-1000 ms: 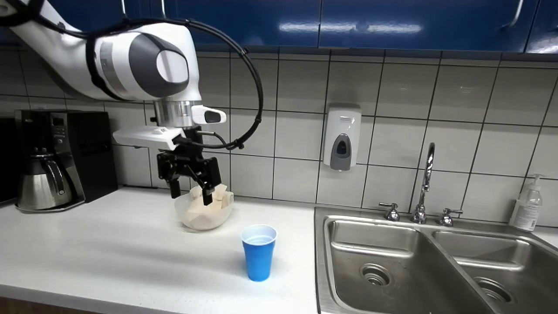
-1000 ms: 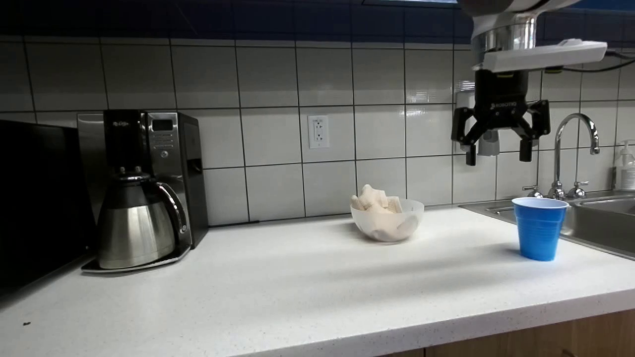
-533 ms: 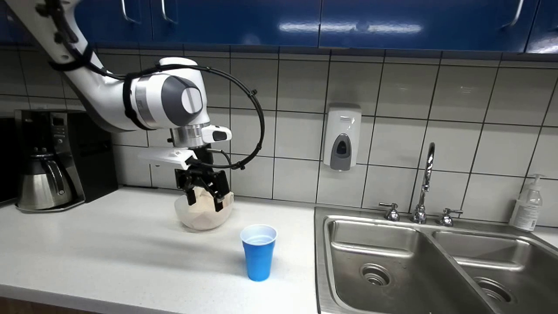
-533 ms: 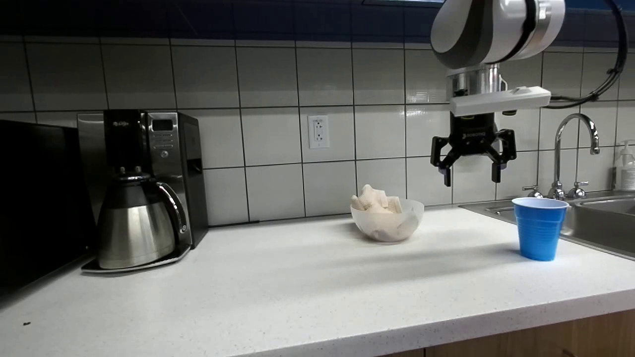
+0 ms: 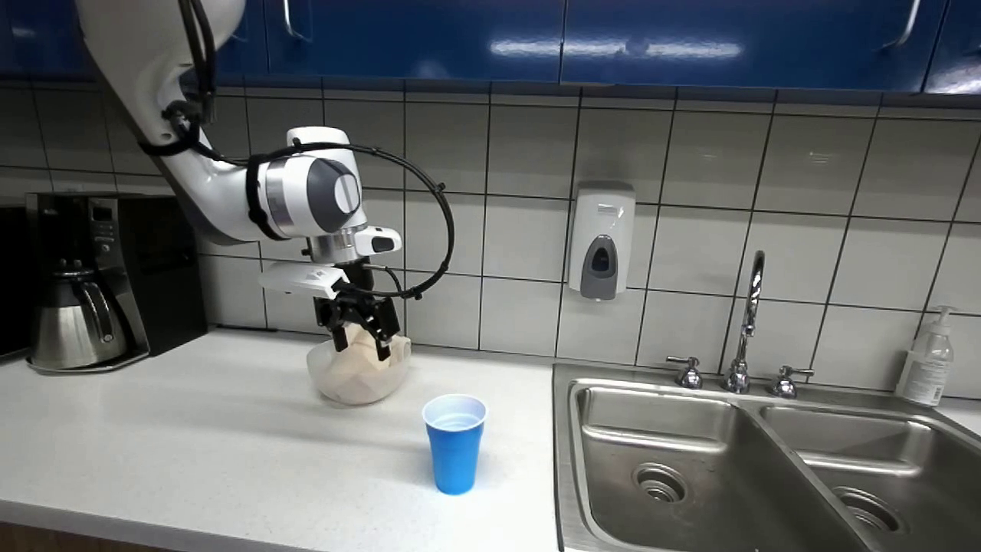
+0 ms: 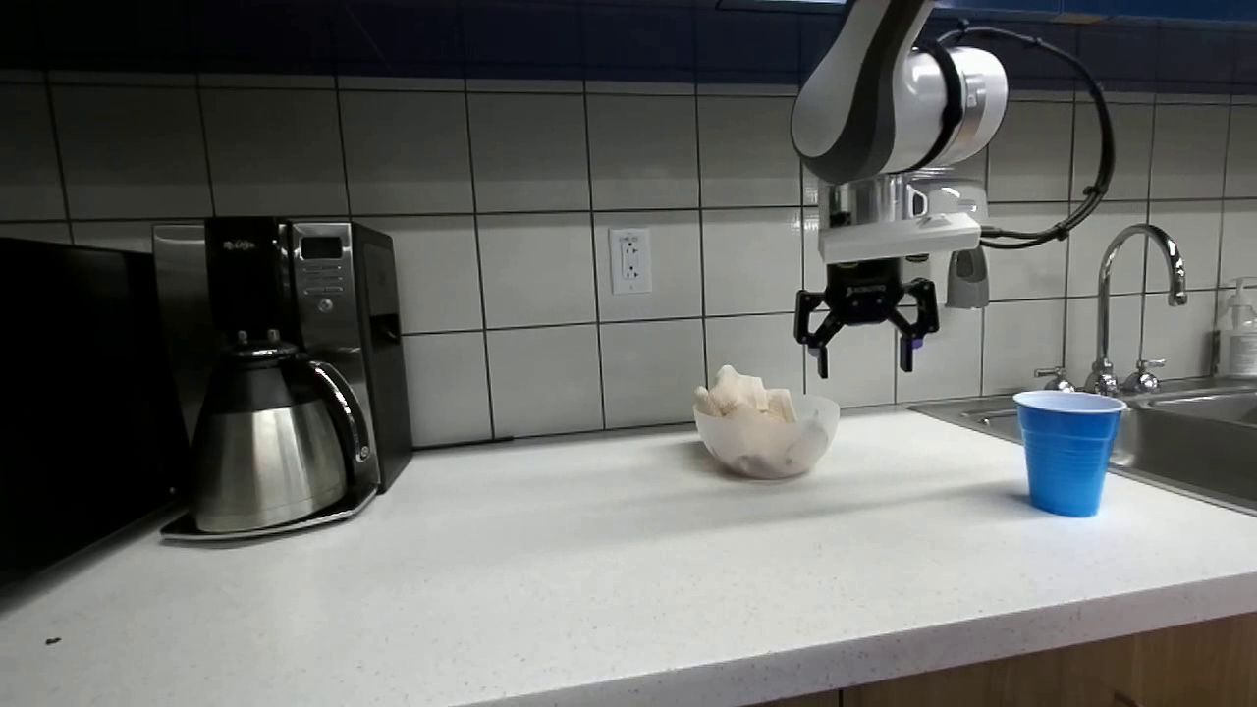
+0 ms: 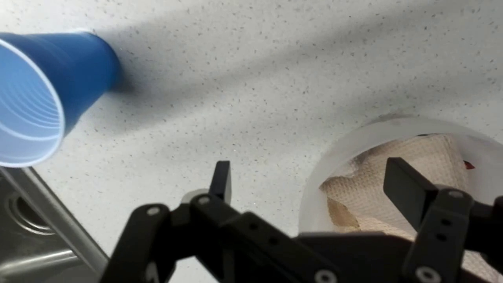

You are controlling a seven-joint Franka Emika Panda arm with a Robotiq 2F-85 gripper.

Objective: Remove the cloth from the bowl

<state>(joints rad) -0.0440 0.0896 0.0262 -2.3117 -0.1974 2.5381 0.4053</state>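
Cloth (image 6: pixel 746 397) sits in the bowl (image 6: pixel 817 424), lettering (image 6: pixel 865 289) on the hand (image 6: pixel 865 368) blurred.

Both exterior views face the tiled wall (image 6: pixel 535 270) ahead, sharing bowl (image 6: pixel 800 442) and cup (image 6: pixel 1067 460); wrist view, nearer, looks down.

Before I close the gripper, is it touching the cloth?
Apart. In an exterior view, wall tile shows between the gripper and the cloth.
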